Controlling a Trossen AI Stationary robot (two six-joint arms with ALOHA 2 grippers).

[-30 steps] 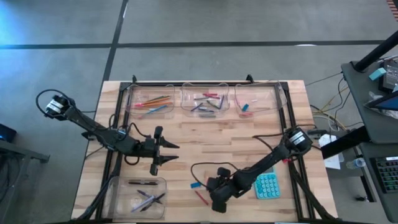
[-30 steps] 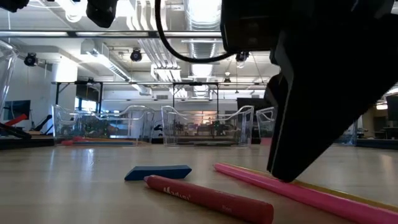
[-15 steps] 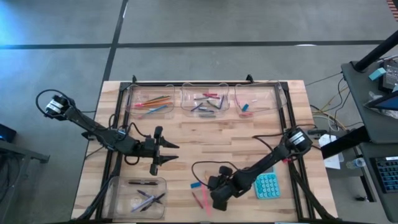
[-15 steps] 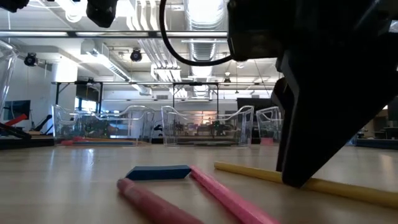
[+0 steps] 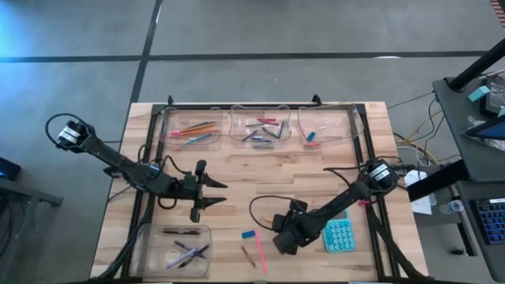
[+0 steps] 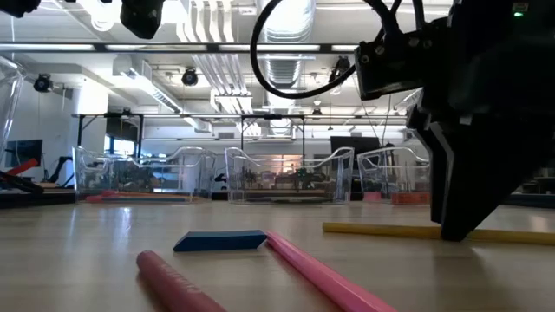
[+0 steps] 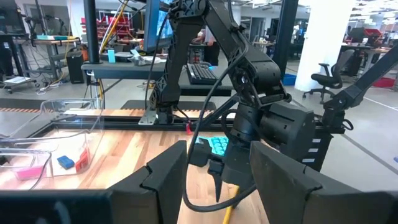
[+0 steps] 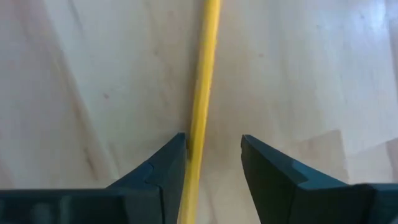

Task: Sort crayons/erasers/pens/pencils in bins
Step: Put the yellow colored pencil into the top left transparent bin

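Planks of pale wood made up the table [image 5: 316,189]. Near its front edge the right claw [image 8: 213,162] pointed down with its dark wedge-shaped fingers parted, a slim yellow pencil [image 8: 204,93] lying flat on the wood against one finger, not gripped. Beside it lay a flat blue eraser [image 6: 220,240], a long pink pencil [image 6: 325,277] and a stubby red crayon [image 6: 178,282]. Four clear, round-cornered plastic bins [image 5: 260,126] held other sticks or erasers. The left claw [image 5: 217,194] hung over the table's left middle, released and empty.
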